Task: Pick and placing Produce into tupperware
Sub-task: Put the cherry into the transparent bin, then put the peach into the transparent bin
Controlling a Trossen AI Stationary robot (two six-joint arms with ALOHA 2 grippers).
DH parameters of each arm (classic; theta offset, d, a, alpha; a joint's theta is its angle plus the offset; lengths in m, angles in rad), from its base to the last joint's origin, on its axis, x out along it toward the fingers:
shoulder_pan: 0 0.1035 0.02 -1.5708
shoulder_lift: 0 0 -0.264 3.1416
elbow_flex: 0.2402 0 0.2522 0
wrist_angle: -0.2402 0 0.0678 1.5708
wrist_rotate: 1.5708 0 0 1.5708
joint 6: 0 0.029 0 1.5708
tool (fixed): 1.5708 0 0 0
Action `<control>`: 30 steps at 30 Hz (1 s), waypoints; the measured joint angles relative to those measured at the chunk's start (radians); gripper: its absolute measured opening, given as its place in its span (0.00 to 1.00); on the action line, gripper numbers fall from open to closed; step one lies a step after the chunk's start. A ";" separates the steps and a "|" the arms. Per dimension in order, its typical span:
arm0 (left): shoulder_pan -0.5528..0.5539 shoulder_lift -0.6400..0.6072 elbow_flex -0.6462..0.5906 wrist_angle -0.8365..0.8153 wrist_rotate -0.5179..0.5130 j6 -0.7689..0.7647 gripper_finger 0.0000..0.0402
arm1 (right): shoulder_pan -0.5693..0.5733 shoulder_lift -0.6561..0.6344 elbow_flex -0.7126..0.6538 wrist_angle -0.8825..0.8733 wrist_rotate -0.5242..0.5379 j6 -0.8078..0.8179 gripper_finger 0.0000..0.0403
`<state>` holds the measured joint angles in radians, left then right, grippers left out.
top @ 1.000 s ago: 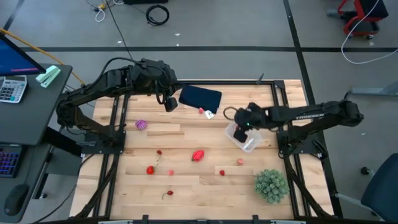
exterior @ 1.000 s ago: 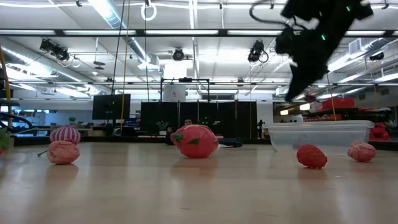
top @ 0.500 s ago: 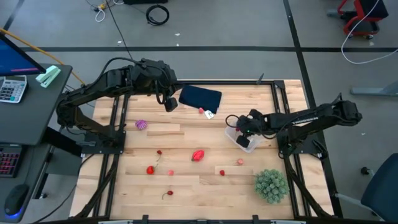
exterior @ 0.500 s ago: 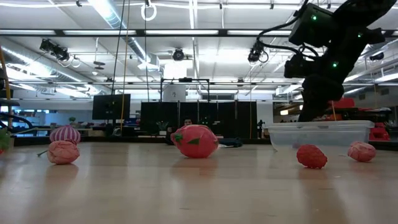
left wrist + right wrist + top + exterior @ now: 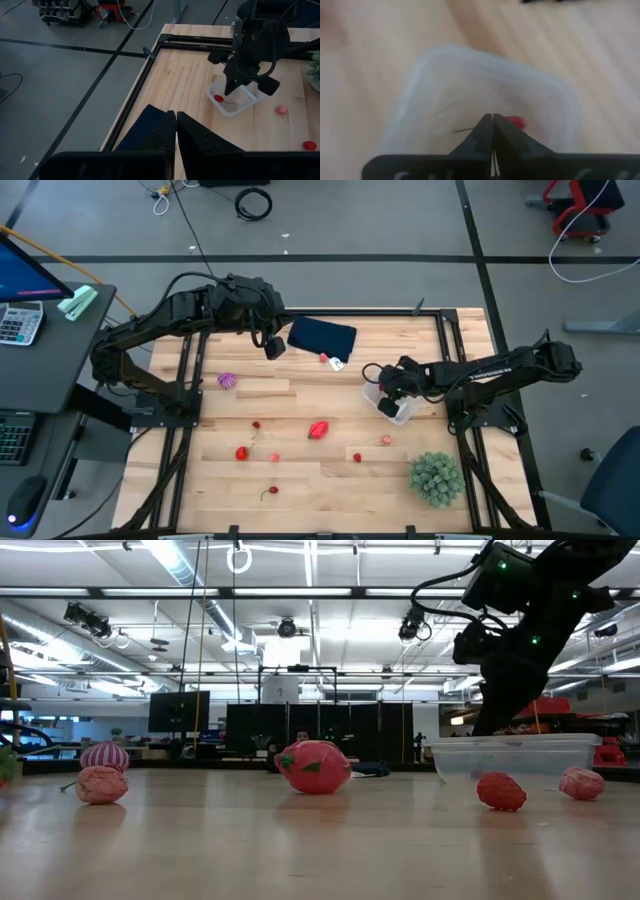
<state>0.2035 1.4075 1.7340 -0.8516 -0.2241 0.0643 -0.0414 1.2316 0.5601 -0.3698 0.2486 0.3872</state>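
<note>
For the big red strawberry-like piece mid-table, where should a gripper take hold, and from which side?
Likely from straight above, fingers closing across the middle of the big red piece. It lies alone on the bare table, nothing touching it, and its rounded body looks widest there in the low view. Its narrowing end might slip.

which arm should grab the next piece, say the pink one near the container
Probably the right. Its gripper hangs over the container, and the pink piece lies just beside that container. The left gripper waits at the far edge by the dark cloth, much farther from it.
</note>
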 joint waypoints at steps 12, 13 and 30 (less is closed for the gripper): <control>0.000 0.000 0.000 0.000 0.000 0.000 0.06 | -0.002 0.000 0.000 0.030 -0.021 -0.005 0.31; 0.000 0.000 0.000 0.000 0.000 0.000 0.06 | -0.002 -0.002 0.000 0.049 -0.021 -0.019 0.32; 0.000 0.000 0.000 0.054 0.000 0.000 0.06 | -0.109 0.131 0.260 0.270 -0.143 -0.369 0.40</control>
<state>0.2033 1.4075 1.7340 -0.7978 -0.2238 0.0638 -0.1503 1.3626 0.8200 -0.0999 0.1055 0.0177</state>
